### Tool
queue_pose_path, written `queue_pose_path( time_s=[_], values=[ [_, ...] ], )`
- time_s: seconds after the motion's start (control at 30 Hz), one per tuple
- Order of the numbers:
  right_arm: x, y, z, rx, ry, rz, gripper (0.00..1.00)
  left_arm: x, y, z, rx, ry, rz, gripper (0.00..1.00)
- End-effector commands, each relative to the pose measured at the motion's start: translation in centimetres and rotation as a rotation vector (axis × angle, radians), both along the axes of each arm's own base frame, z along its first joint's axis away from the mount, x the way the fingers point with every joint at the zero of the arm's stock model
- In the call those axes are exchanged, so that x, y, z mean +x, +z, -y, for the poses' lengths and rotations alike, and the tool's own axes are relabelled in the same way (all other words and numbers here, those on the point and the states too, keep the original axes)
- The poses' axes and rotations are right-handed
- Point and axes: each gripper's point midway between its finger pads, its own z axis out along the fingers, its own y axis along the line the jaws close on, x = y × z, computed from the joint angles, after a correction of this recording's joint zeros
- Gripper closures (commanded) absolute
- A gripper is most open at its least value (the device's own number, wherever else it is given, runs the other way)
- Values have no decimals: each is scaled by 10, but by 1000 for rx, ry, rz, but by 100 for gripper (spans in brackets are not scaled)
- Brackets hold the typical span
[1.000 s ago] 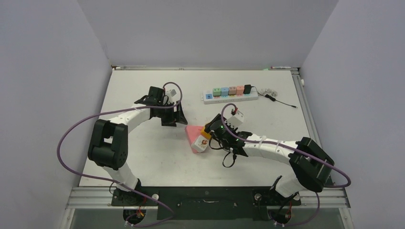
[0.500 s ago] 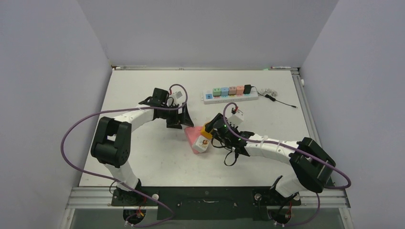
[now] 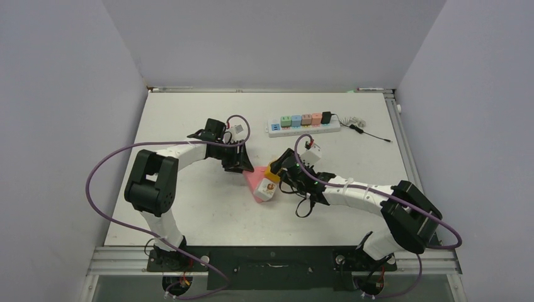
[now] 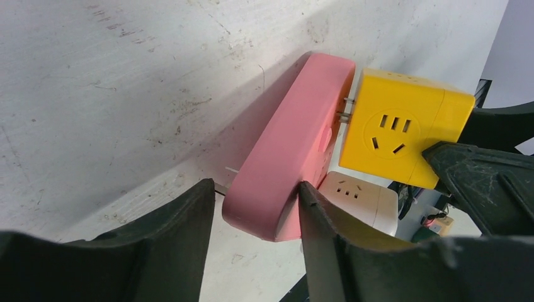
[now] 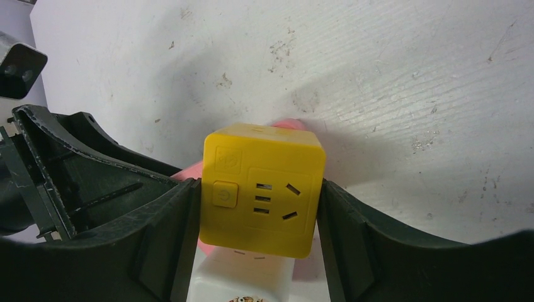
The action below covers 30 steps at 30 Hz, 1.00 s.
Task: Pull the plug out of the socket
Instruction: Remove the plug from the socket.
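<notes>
A pink socket block (image 3: 254, 181) lies mid-table with a yellow cube plug (image 3: 272, 171) and a white cube plug (image 3: 267, 191) stuck in it. My right gripper (image 3: 278, 177) is shut on the yellow plug (image 5: 261, 189), one finger on each side. The plug's prongs show slightly between it and the pink block (image 4: 289, 151). My left gripper (image 4: 258, 214) is open and straddles the block's far end: the right finger touches it, the left finger stands a little apart. The white plug (image 4: 359, 198) sits just below the yellow one (image 4: 397, 126).
A white power strip (image 3: 304, 123) with several coloured plugs lies at the back, and a thin black cable (image 3: 368, 131) trails to its right. The two grippers nearly touch around the pink block. Grey walls close in the table's left, right and back.
My left gripper has moved right and slightly toward me, from beside the pink block to astride its end. The right gripper and yellow plug have hardly moved.
</notes>
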Motion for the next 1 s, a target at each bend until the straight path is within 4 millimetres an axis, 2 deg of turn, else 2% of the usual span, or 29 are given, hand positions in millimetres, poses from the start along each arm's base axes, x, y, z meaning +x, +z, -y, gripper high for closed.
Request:
queue_pose_path(
  time_s=[0.0,0.1,0.5,0.73,0.97],
  values=[
    [-3,-19,3,-37,11,-49,95,4,12,12,-58,-30,26,57],
    [-2,-22,4,-40,6,-58,95,4,12,12,-52,-29,25,65],
    [-7,-45,18,-17,-23,-157,95,5,12,9,-35,-26,34,86],
    [-11,-58,21,68,-25,-212,95,6,8,7,-22,-12,27,100],
    [-14,-68,26,113,-32,-252,95,7,4,5,-12,-2,22,100]
  ],
)
